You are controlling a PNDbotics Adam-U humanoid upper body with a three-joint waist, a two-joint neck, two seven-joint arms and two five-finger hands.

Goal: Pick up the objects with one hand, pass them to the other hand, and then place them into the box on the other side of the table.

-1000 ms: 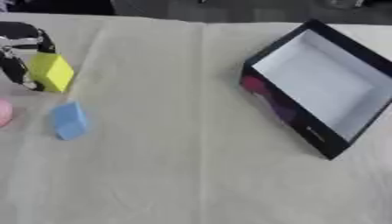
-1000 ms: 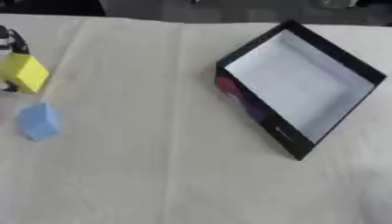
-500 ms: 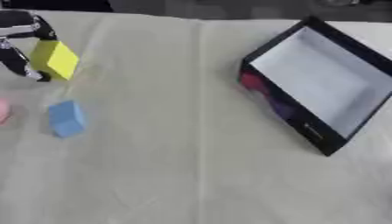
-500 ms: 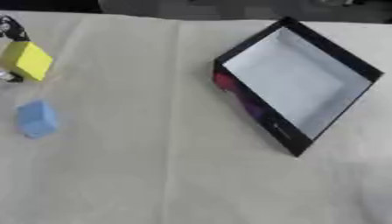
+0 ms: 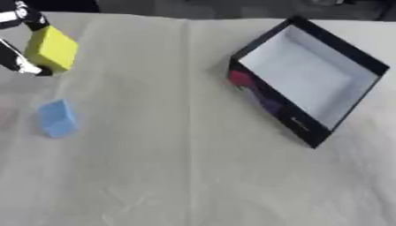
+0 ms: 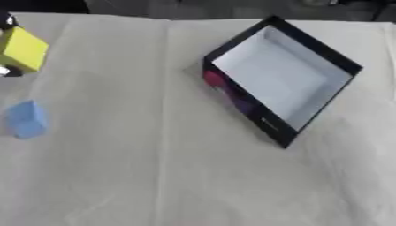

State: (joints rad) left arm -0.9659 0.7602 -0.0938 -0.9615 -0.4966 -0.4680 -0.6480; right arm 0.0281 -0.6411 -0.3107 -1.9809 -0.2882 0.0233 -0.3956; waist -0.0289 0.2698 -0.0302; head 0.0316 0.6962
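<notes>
A yellow block [image 5: 51, 48] hangs above the table at the far left, pinched by my left hand [image 5: 17, 57], whose dark fingers show above and below it. Below it a blue block [image 5: 57, 118] lies on the cloth. The black box [image 5: 259, 95] with a white inside sits tilted at the upper right; its near wall bears pink and purple print. My right hand shows in neither view.
A cream cloth [image 5: 178, 167] with a lengthwise crease covers the table. The table's far edge runs along the top of both views, dark beyond it.
My left hand has lifted the yellow block upward. The whole picture has shifted too, and the pink thing at the left edge is out of view.
</notes>
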